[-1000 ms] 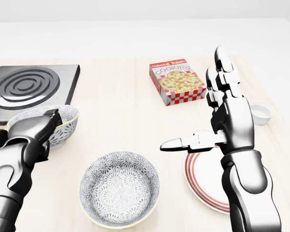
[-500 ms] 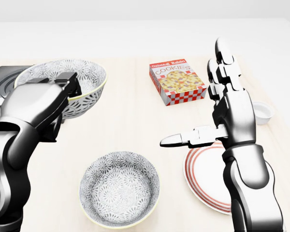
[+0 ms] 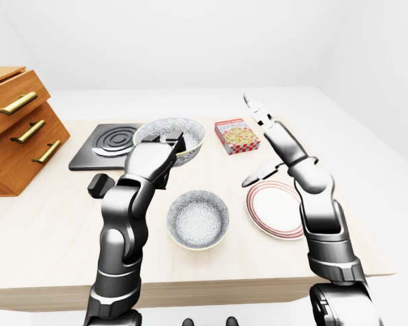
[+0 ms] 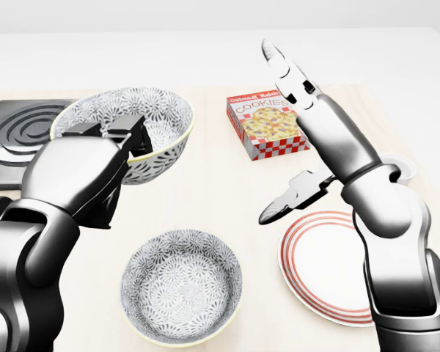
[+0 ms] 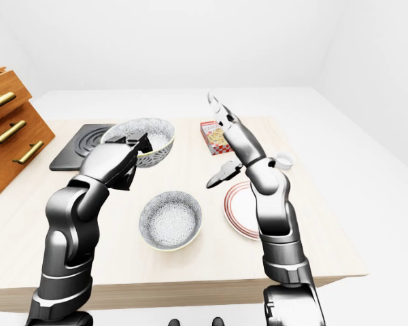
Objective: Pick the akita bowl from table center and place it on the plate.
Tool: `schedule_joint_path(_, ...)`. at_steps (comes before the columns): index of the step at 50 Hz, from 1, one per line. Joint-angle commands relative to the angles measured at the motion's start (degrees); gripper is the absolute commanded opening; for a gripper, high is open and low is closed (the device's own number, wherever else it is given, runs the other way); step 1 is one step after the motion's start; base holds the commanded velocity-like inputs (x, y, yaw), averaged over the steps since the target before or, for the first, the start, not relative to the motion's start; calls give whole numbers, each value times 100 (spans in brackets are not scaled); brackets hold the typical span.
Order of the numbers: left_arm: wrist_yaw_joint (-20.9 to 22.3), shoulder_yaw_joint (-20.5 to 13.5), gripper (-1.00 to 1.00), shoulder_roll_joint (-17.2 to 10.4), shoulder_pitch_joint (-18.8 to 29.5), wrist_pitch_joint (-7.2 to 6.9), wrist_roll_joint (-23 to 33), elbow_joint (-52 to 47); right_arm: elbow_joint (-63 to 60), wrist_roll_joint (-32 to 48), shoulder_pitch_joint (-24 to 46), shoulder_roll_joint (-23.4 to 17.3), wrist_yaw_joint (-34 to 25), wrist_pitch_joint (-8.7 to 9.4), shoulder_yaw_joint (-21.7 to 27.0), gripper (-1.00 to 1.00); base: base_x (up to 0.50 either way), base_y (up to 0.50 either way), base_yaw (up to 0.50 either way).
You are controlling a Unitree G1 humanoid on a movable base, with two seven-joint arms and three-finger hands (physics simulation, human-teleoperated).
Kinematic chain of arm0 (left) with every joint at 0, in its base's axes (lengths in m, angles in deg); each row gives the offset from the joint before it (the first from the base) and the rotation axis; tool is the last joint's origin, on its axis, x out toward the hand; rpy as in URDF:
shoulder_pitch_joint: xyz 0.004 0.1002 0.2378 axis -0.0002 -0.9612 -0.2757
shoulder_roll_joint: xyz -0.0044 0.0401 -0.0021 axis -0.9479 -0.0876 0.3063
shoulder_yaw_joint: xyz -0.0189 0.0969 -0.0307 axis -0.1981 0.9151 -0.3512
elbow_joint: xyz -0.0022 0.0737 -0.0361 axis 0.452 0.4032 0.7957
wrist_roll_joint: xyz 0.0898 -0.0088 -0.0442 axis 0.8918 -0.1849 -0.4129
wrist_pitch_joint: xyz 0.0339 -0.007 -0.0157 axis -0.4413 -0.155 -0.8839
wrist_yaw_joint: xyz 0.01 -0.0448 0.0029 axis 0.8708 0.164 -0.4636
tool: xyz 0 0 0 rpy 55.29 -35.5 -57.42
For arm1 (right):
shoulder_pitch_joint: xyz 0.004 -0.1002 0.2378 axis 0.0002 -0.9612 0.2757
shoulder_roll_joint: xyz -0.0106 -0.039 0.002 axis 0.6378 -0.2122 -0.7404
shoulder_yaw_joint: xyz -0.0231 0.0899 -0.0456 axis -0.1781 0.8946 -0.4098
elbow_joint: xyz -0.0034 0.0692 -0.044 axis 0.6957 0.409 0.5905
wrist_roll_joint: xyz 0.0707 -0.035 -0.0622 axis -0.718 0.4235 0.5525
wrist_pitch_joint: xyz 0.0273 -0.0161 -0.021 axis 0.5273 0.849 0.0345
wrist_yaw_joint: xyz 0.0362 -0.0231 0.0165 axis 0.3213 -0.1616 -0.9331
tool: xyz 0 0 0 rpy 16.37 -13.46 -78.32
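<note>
My left hand (image 4: 125, 134) is shut on the rim of a grey flower-patterned bowl with a yellow edge (image 4: 143, 121) and holds it tilted in the air above the table, at the upper left of the head view. A second bowl of the same pattern (image 4: 182, 286) stands on the table at the bottom centre. The white plate with red rings (image 4: 319, 271) lies to its right. My right hand (image 4: 297, 136) is open above the plate's upper left, with its fingers (image 4: 282, 62) stretched up and its thumb (image 4: 282, 205) pointing down-left.
A cookies box (image 4: 260, 121) lies at the top centre of the table, partly behind my right hand. A black hotplate (image 4: 18, 139) sits at the upper left, and a small white cup (image 4: 405, 170) at the right. A wooden drawer cabinet (image 3: 17, 125) stands at the table's left, with a small black object (image 3: 97, 185) near it.
My left hand has carried the bowl up off the table and to the right. My right hand has leaned up and to the left, away from the plate.
</note>
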Motion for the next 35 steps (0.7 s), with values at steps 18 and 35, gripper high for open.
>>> schedule_joint_path(18, 0, 496, -100, 535, -152, 204, 196, -430, 1206, 1269, 931, 346, -846, 0, -265, 100, 0, 0, 0)
schedule_joint_path(35, 0, 644, -100, 759, -150, 283, 305, -641, 1962, 1296, 1275, 533, -609, 0, -380, 100, 0, 0, 0)
